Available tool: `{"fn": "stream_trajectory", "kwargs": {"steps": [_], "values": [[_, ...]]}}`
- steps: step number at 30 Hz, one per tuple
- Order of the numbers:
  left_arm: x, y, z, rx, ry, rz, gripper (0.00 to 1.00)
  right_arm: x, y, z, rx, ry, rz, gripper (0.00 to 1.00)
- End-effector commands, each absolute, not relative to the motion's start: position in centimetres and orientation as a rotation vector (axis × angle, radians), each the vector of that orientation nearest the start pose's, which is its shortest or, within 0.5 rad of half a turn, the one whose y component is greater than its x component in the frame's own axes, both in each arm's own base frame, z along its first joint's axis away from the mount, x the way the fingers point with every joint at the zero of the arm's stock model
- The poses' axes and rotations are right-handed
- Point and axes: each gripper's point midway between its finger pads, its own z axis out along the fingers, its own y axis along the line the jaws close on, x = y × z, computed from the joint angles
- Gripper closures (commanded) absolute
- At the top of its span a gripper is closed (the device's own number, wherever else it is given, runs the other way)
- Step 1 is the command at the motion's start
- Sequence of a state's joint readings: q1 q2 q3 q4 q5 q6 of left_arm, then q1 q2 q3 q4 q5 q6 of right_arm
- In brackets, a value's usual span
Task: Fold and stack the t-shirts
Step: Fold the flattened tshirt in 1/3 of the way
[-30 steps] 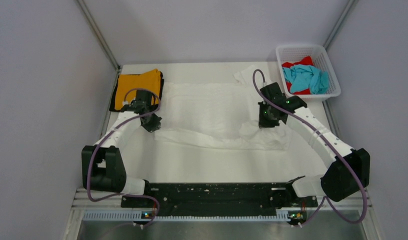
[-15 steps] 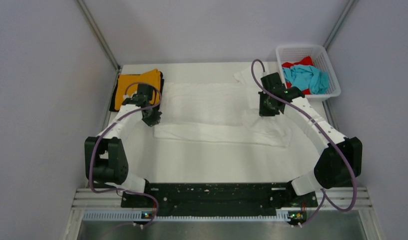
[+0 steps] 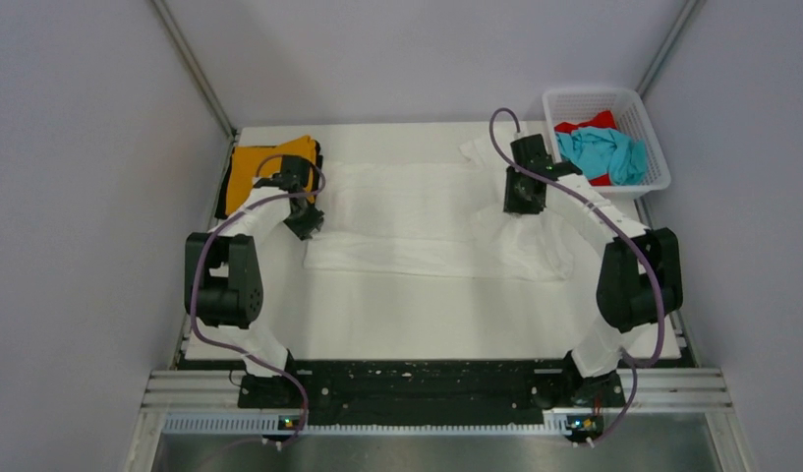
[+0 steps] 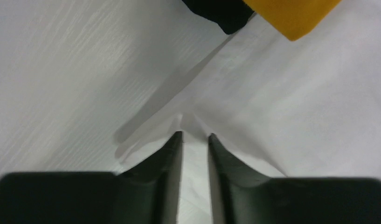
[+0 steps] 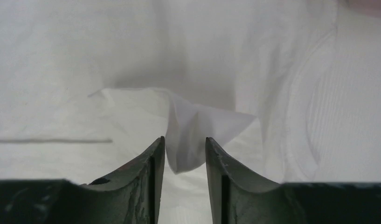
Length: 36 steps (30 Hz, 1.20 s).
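Note:
The large white t-shirt [image 3: 417,211] lies across the table, its near edge folded back over itself. My left gripper [image 3: 307,224] is at its left end and is letting go of a peak of white cloth [image 4: 295,102], its jaws [image 4: 194,135] opening. My right gripper [image 3: 523,205] is at the right end, its jaws [image 5: 184,138] opening to let go of a bunched flap of the white shirt [image 5: 202,126]. The folded orange t-shirt [image 3: 269,167] lies on the black one [image 3: 223,205] at the far left; both show in the left wrist view, orange [image 4: 295,16] and black [image 4: 221,14]. The teal t-shirt [image 3: 599,152] and the red one [image 3: 584,126] are in the basket.
The white mesh basket [image 3: 574,98] stands at the far right corner, just beyond my right arm. The table's walls run close along both sides. The black rail with the arm bases spans the near edge.
Both grippers have moved away from me towards the far side, carrying the white shirt's near edge with them, so the folded part is wider. Both arms have reached further forward.

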<state>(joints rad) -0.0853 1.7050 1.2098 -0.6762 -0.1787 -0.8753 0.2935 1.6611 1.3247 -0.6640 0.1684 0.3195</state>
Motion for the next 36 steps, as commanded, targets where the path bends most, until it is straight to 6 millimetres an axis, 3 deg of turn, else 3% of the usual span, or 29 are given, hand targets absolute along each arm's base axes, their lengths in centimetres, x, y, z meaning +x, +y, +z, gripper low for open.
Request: {"fn": "stream_trajectory", "kwargs": {"steps": [1,3,5,6,8,11,13,14,18,23,27,31,36], "values": [[39.6,-2.3,7.7,-1.089,2.422,-0.003,0.5,43.4,8.6,11.8,0.224,2.444,-0.011,0.46],[39.8,-2.1,8.2,-1.083,2.423,0.012,0.34,44.3,8.2,12.2,0.249,2.431,-0.047,0.31],[40.1,-2.0,9.5,-1.06,2.406,0.005,0.05,44.7,8.4,13.5,0.253,2.408,-0.027,0.26],[40.2,-2.1,10.0,-1.047,2.403,-0.004,0.02,44.7,8.7,14.1,0.246,2.396,-0.005,0.25],[40.3,-2.9,10.8,-1.004,2.42,-0.063,0.01,44.0,8.9,15.1,0.233,2.373,0.031,0.25],[40.3,-5.5,10.6,-0.934,2.473,-0.191,0.01,42.2,10.1,14.7,0.204,2.38,0.147,0.24],[40.1,-7.4,9.7,-0.886,2.513,-0.237,0.01,40.4,12.0,12.9,0.172,2.413,0.298,0.05],[40.0,-8.2,9.2,-0.865,2.534,-0.245,0.01,39.8,12.9,12.3,0.165,2.428,0.368,0.02],[39.2,-10.1,6.8,-0.831,2.616,-0.257,0.01,38.6,13.4,9.6,0.174,2.48,0.405,0.01],[37.9,-10.1,4.1,-0.848,2.675,-0.239,0.01,38.4,13.5,6.7,0.185,2.517,0.395,0.01],[35.3,-9.3,2.1,-0.889,2.718,-0.175,0.01,36.8,12.4,4.4,0.233,2.552,0.336,0.01],[32.2,-9.0,0.7,-0.938,2.748,-0.169,0.01,33.0,12.0,2.4,0.251,2.609,0.353,0.01],[26.5,-8.1,-0.1,-1.0,2.783,-0.104,0.01,26.0,11.1,0.5,0.249,2.736,0.33,0.01]]}}
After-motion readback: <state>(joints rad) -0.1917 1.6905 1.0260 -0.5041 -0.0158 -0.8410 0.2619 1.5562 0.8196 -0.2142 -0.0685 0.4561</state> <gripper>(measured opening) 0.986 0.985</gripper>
